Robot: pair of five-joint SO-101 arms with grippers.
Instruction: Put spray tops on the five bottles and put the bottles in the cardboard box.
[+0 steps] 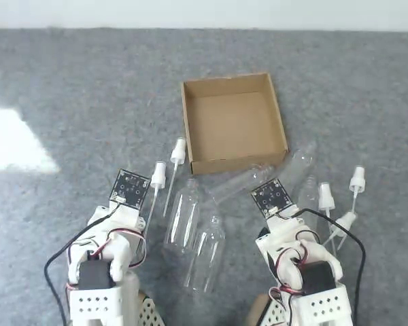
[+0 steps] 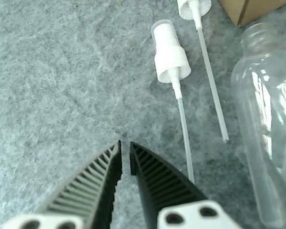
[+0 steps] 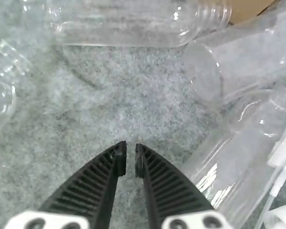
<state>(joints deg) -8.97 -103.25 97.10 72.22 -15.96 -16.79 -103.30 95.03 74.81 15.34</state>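
1. Status: I find the cardboard box (image 1: 234,122) without bottles (image 1: 187,214); none capped.
2. Left gripper (image 2: 125,145): almost closed, holding nothing; spray top (image 2: 170,57) lies just ahead of its fingers (image 2: 105,181).
3. Right gripper (image 3: 129,148): almost closed, holding nothing; bottles lie beyond its fingers (image 3: 100,186).

Seemingly a robotics lab bench: grey felt-covered table (image 1: 68,81).

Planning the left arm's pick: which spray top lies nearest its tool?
The spray top just ahead of the left tool; its neighbour lies farther, nearer the box.
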